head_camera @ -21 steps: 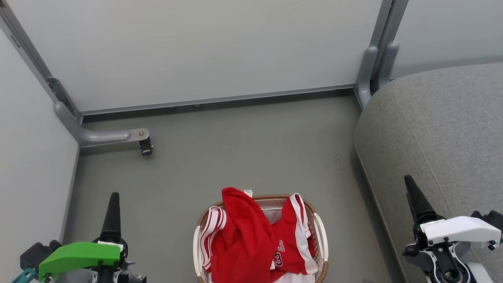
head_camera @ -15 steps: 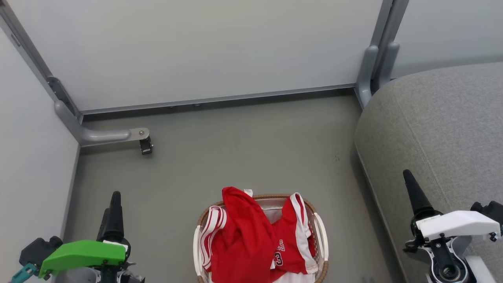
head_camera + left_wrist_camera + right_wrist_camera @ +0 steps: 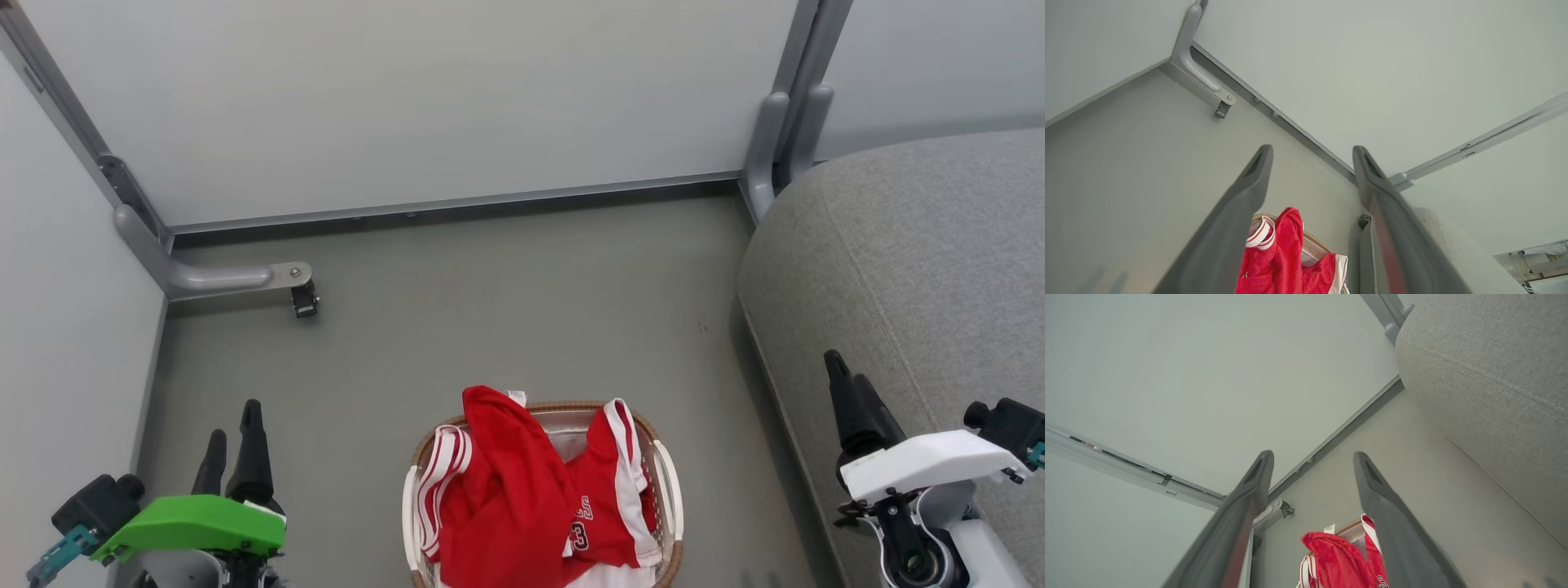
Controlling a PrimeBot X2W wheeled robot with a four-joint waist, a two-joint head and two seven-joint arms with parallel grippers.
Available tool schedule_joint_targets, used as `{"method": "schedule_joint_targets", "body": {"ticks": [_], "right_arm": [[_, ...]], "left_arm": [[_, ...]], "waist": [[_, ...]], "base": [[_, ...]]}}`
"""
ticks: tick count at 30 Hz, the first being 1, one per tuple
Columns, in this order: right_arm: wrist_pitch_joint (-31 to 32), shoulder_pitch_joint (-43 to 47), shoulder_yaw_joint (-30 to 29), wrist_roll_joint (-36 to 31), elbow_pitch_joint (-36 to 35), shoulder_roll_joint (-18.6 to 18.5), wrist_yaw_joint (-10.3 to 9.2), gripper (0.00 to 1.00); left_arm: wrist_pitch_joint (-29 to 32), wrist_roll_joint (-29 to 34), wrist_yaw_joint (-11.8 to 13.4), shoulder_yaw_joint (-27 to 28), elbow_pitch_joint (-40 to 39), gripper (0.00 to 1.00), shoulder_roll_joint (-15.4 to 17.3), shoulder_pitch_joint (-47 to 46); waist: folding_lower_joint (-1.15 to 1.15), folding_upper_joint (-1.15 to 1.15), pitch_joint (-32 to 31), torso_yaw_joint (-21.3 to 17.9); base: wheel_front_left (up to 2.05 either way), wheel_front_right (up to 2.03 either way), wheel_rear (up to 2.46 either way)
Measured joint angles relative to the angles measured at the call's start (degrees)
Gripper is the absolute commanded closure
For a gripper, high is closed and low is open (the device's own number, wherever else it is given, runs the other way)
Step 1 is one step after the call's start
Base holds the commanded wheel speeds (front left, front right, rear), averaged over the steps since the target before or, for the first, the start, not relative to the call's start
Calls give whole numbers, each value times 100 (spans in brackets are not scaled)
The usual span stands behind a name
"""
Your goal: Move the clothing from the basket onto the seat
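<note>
Clothing (image 3: 506, 490) is lying heaped in the basket (image 3: 665, 482), beside the seat (image 3: 914, 261). The left end effector (image 3: 233, 425) and right end effector (image 3: 845, 371) are both gaping, empty. I am turning both in place, on either side of the basket.

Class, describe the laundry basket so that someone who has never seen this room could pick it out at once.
Start at the big grey sofa on the right; the grey floor lies left of it. The basket stands on that floor, apart from the sofa. It is oval, white, brown-rimmed, and heaped with red clothing.
</note>
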Motion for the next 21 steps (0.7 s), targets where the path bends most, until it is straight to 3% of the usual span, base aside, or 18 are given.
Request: {"method": "schedule_joint_targets", "body": {"ticks": [21], "right_arm": [[-369, -53, 196, -1685, 8, -80, 0, 0]], "left_arm": [[-372, 1599, 113, -180, -225, 0, 41, 114]], "waist": [[0, 0, 26, 21]], "base": [[0, 0, 0]]}}
